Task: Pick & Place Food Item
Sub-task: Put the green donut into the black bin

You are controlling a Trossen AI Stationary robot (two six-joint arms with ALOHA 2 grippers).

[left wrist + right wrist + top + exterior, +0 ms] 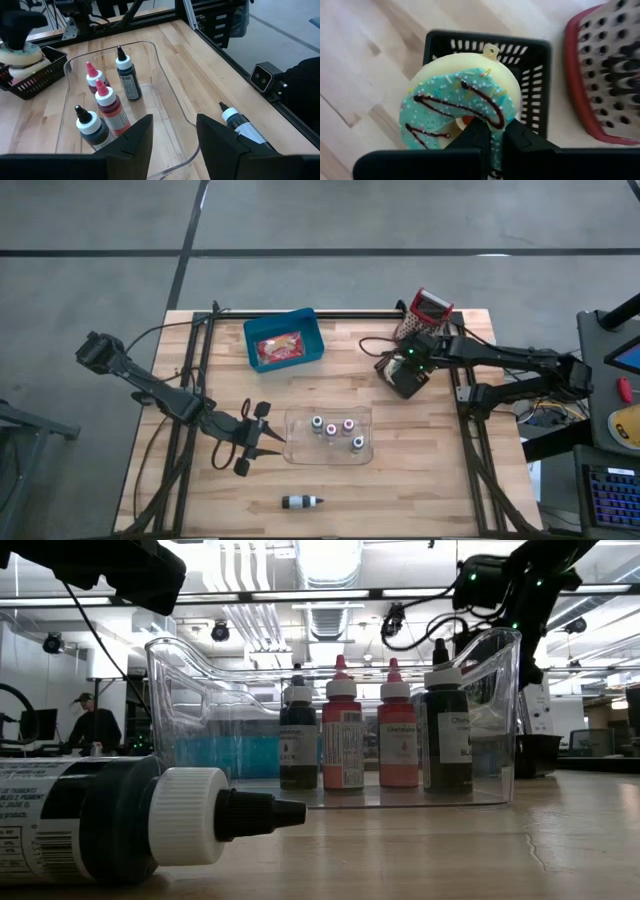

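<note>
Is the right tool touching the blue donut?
Touching. In the right wrist view the right tool is shut, its dark fingers pressing on the icing of the donut, which sits over the black basket.

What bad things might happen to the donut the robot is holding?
The right claw pinches only the edge of the frosted donut, so it might slip and drop back into the black basket. The basket is small and light, so it might tip or lift along with the donut. The red grater stands right beside it, so the arm might bump it.
</note>
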